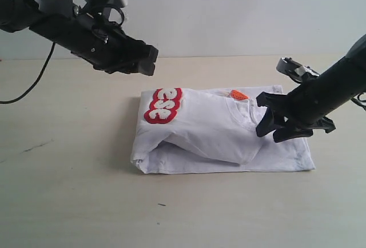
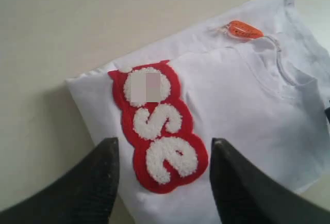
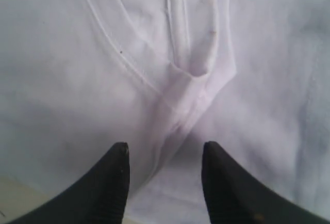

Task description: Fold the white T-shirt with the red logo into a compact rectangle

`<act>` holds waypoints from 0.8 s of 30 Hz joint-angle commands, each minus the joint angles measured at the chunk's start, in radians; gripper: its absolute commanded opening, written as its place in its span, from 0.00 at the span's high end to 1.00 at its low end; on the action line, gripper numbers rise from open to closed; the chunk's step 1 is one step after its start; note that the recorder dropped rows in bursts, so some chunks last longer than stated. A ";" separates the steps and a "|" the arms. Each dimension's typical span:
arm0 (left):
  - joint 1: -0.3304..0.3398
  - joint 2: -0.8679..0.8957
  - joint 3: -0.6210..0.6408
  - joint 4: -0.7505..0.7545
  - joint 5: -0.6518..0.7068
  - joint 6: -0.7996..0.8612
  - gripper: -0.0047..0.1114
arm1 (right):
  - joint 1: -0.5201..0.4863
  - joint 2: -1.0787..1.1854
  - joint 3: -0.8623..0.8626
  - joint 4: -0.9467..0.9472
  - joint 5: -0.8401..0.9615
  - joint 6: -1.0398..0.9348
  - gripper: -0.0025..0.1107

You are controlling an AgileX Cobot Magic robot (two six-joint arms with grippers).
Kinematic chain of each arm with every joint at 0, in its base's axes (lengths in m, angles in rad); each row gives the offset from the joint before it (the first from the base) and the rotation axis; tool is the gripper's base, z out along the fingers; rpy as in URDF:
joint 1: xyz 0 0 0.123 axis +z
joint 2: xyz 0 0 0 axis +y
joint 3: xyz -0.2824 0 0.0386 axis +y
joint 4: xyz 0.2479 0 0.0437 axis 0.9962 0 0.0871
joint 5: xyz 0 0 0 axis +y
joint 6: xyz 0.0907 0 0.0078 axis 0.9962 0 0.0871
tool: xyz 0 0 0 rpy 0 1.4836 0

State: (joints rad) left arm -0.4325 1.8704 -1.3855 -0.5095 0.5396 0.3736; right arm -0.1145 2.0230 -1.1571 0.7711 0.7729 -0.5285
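The white T-shirt (image 1: pixel 217 134) lies partly folded on the table, a loose flap doubled over its middle. Part of the red logo (image 1: pixel 163 104) shows at its back left corner, with the orange neck tag (image 1: pixel 239 94) near the back edge. My left gripper (image 1: pixel 147 59) hovers open above and behind that corner; in the left wrist view the red logo (image 2: pixel 157 126) and the orange tag (image 2: pixel 243 29) lie beyond its fingertips (image 2: pixel 105 154). My right gripper (image 1: pixel 269 123) hangs open just over the shirt's right part, empty, above a seam fold (image 3: pixel 188 87).
The shirt rests on a pale wooden table (image 1: pixel 68 191) with a white wall behind. A black cable (image 1: pixel 31 85) trails from the left arm at the far left. Small dark marks dot the table front (image 1: pixel 162 204).
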 commanded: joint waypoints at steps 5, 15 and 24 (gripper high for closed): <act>0.004 -0.013 0.014 0.008 -0.083 0.011 0.51 | -0.001 0.042 0.005 0.125 -0.047 -0.103 0.58; 0.004 -0.011 0.014 0.008 -0.123 0.043 0.51 | 0.045 0.038 0.001 0.165 -0.075 -0.173 0.74; 0.004 -0.009 0.014 0.008 -0.123 0.052 0.51 | 0.045 -0.024 0.001 0.161 -0.104 -0.265 0.98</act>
State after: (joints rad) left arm -0.4302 1.8704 -1.3740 -0.5050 0.4263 0.4186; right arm -0.0742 2.0446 -1.1571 0.9277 0.6911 -0.7719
